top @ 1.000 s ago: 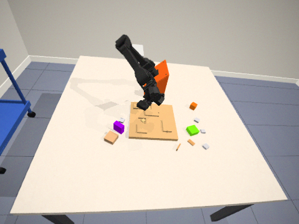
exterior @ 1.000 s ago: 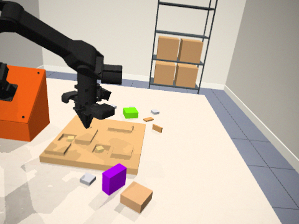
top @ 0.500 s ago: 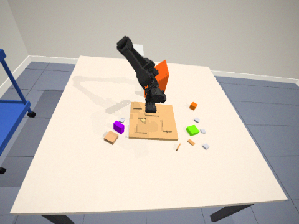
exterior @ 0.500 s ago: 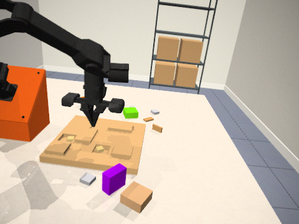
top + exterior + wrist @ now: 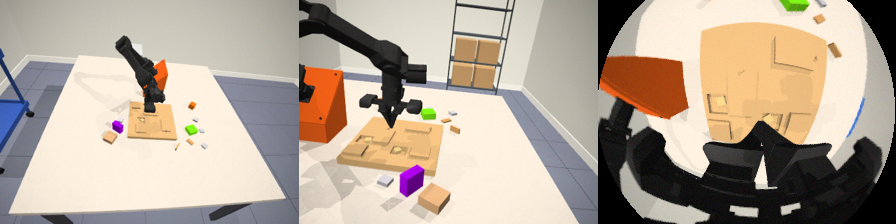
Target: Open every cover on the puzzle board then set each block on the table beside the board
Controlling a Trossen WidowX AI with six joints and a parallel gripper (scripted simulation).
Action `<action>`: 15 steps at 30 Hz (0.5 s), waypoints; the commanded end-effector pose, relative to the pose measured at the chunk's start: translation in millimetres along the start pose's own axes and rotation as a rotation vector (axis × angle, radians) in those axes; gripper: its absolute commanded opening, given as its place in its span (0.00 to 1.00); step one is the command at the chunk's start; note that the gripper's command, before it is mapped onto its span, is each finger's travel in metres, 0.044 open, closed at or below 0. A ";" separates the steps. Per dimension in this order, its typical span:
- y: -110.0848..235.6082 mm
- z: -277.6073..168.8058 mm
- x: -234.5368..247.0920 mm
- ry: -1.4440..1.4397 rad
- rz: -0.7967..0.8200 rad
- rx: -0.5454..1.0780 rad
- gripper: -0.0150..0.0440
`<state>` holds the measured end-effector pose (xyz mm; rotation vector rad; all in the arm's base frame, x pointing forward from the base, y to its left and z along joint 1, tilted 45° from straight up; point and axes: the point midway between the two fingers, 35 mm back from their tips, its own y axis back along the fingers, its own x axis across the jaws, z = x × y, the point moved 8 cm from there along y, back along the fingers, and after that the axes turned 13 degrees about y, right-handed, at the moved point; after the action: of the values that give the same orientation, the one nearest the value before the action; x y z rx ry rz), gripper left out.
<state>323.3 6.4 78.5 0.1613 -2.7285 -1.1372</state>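
Note:
The wooden puzzle board (image 5: pixel 169 116) (image 5: pixel 436 134) (image 5: pixel 731 50) lies in the middle of the table. My gripper (image 5: pixel 149 110) (image 5: pixel 390 127) (image 5: pixel 760 123) is shut and empty. Its tips point straight down at the far edge of a cover (image 5: pixel 383 137) near the board's back. Beside that cover an open well holds a tan block (image 5: pixel 367 139). Another open well near the middle holds a tan block (image 5: pixel 397 150) (image 5: pixel 142 119). Other covers (image 5: pixel 417 129) (image 5: pixel 420 152) (image 5: pixel 355 150) lie flat on the board. A purple block (image 5: pixel 118 126) (image 5: pixel 412 180), a green block (image 5: pixel 191 129) (image 5: pixel 428 114) and an orange block (image 5: pixel 192 105) rest on the table.
A flat tan block (image 5: pixel 109 137) (image 5: pixel 434 198) lies by the purple one. Small grey tiles (image 5: pixel 195 119) (image 5: pixel 385 180) and tan slivers (image 5: pixel 190 142) (image 5: pixel 455 129) are scattered beside the board. The orange robot base (image 5: pixel 160 76) (image 5: pixel 321 102) stands behind the board. A shelf with boxes (image 5: pixel 476 62) stands off the table.

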 end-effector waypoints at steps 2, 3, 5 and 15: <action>-0.8 0.3 -0.1 0.006 0.001 -0.003 0.25; -1.4 0.3 -0.2 0.006 0.001 -0.003 0.25; -3.2 0.3 -0.3 0.006 0.001 -0.003 0.25; -13.1 0.5 -0.9 0.006 0.001 -0.004 0.25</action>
<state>325.0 -0.9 71.6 0.1605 -2.7273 -1.1410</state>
